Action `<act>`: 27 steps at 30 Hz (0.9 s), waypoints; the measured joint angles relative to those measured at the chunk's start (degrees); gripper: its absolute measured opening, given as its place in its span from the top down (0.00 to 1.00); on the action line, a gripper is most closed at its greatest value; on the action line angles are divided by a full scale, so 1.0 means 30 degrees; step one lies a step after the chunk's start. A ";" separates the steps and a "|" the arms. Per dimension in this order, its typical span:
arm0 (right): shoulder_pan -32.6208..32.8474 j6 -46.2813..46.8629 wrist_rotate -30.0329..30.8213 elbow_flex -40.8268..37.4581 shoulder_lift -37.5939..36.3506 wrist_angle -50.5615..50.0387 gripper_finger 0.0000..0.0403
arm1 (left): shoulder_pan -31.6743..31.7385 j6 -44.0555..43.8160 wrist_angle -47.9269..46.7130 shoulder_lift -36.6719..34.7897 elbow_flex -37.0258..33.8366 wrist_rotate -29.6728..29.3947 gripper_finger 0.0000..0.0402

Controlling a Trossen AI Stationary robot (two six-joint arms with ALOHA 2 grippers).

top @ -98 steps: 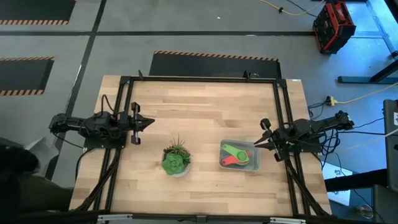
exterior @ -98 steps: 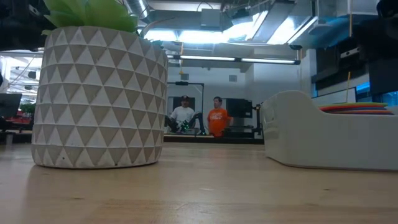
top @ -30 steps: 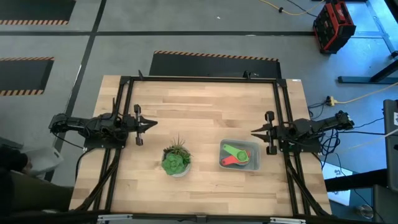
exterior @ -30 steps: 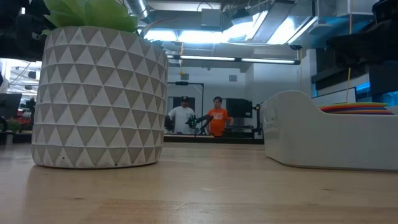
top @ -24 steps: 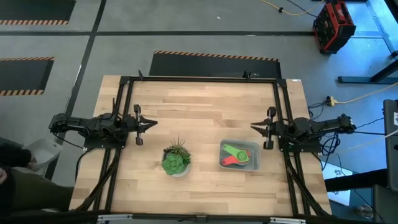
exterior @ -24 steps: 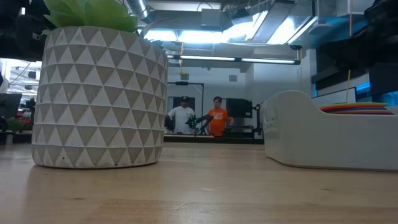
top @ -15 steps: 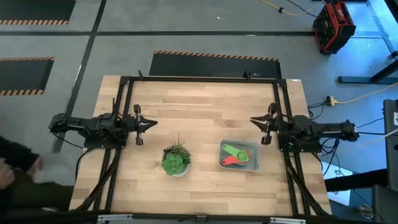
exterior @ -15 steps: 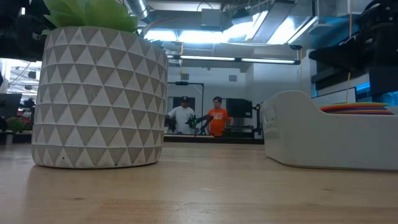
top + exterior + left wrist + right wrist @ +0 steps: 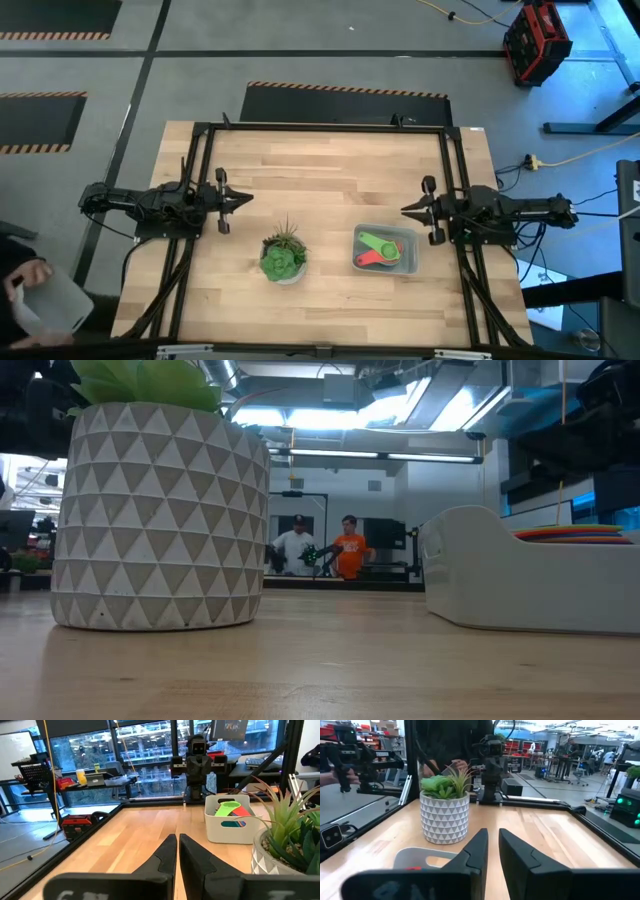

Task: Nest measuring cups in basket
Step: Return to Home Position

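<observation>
Right gripper near basket — cups lie diagonally.

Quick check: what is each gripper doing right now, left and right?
Left gripper: shut, holding nothing.
Right gripper: slightly open, holding nothing, clear of the basket.
</observation>
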 joint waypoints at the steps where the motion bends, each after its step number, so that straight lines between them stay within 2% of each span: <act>1: 0.0000 -0.0056 0.0014 0.0000 0.0000 0.0000 0.87 | 0.0000 -0.0049 -0.0001 0.0000 0.0000 0.0001 0.97; 27: 0.0000 -0.0532 0.0069 0.0000 -0.0007 0.0022 0.87 | 0.0000 0.0331 -0.0007 0.0000 0.0000 0.0076 0.97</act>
